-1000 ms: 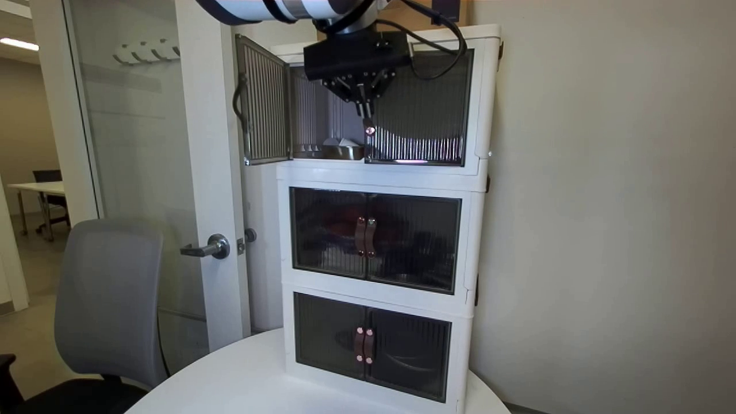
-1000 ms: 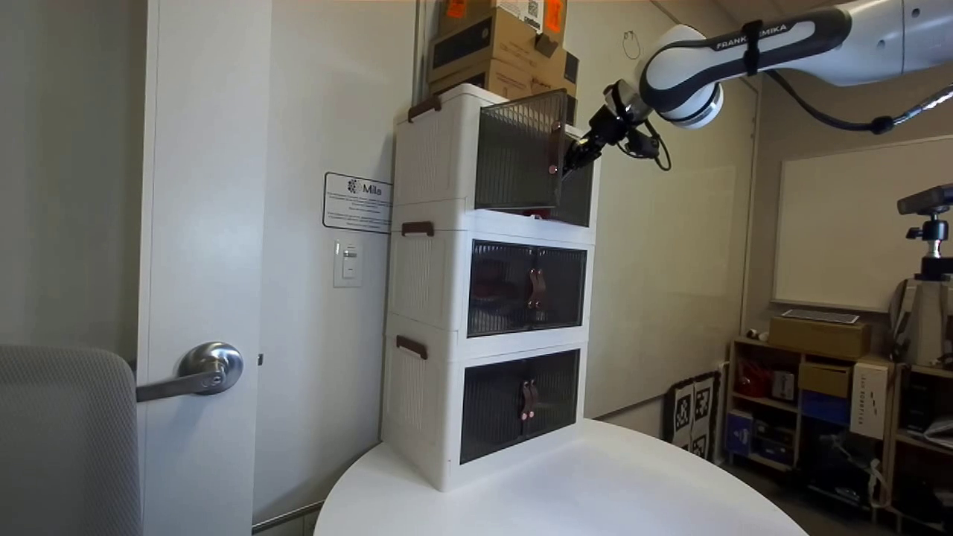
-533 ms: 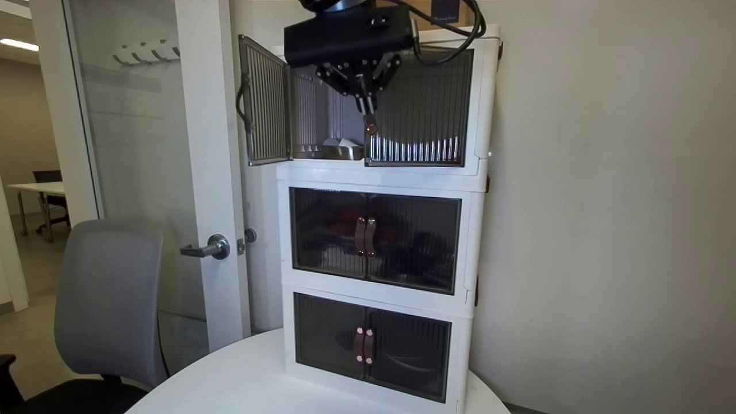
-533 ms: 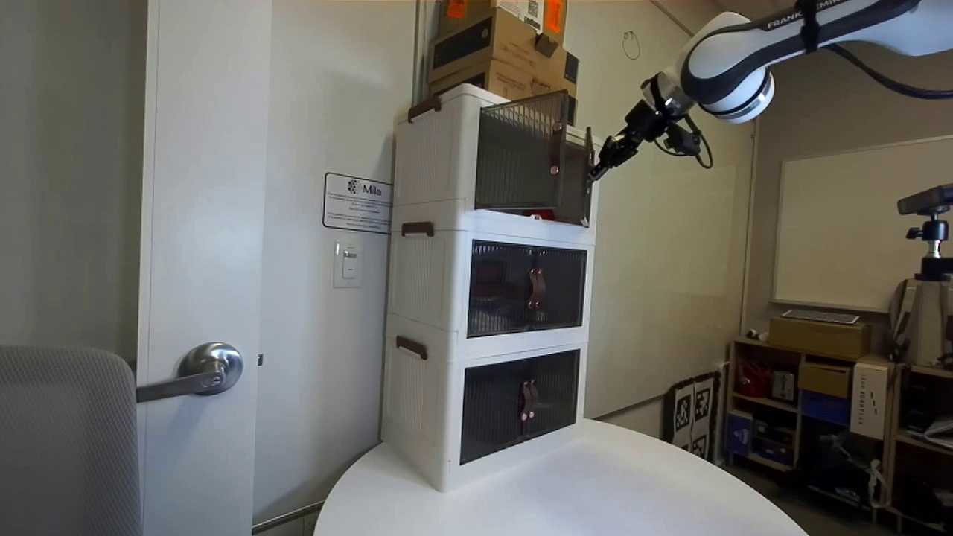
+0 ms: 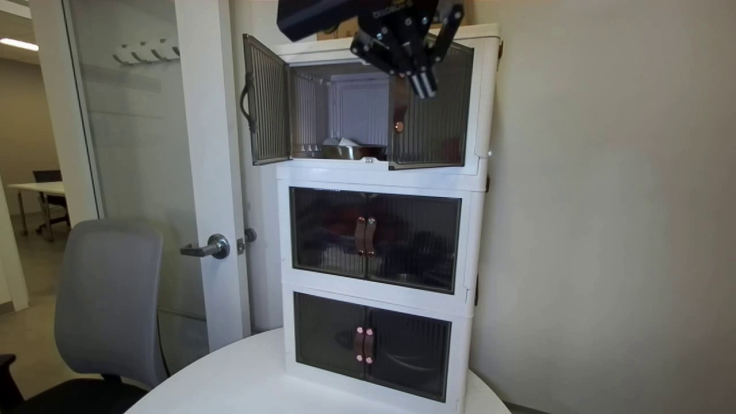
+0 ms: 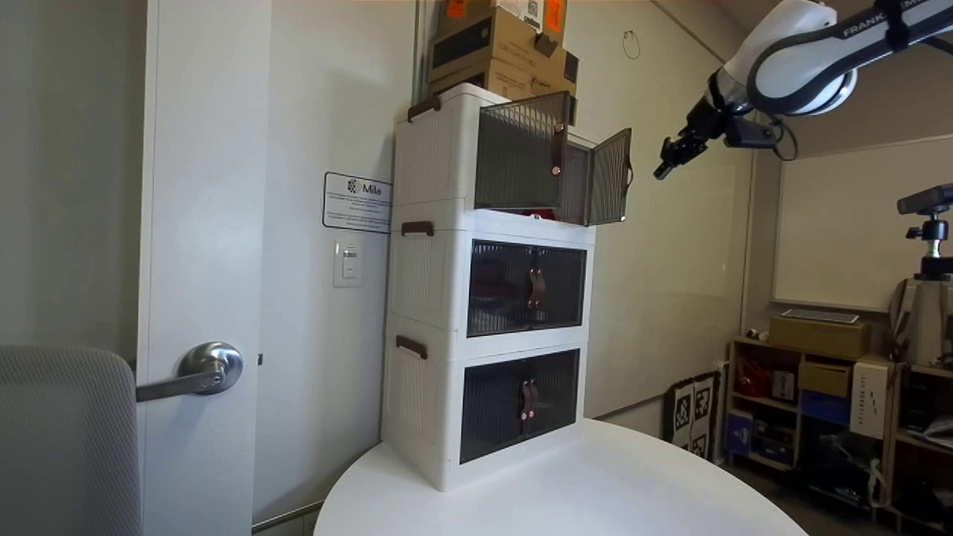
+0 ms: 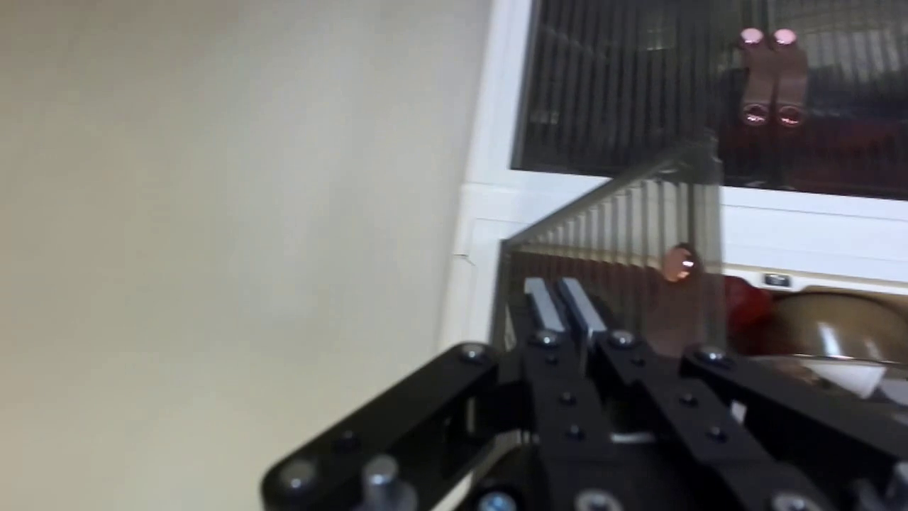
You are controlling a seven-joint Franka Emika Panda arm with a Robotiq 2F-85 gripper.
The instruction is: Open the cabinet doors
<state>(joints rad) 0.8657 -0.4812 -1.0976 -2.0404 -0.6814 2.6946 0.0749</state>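
The topmost cabinet doors are dark see-through panels on the white cabinet [image 5: 379, 175]. In an exterior view, the left door [image 5: 267, 106] stands swung well outward. The right door [image 5: 440, 123] stands partly open, its brown handle [image 5: 399, 109] at its free edge. Both doors also show in an exterior view, the left door [image 6: 519, 160] and the right door [image 6: 610, 179]. My gripper [image 6: 660, 175] is in front of the right door, apart from its handle. In the wrist view my gripper [image 7: 553, 285] has its fingertips close together with nothing visible between them. The right door [image 7: 610, 234] hangs behind them.
Inside the top compartment is a metallic bowl-like object [image 5: 351, 151]. The two lower door pairs [image 5: 376, 238] are shut. Cardboard boxes [image 6: 506, 59] stand on top of the cabinet. The cabinet stands on a round white table [image 6: 595, 491]. A grey chair [image 5: 109, 299] is beside it.
The right door has swung outward from nearly shut. My gripper was at its handle and has moved back, away from the cabinet, and is now off the handle. The left door has barely moved.
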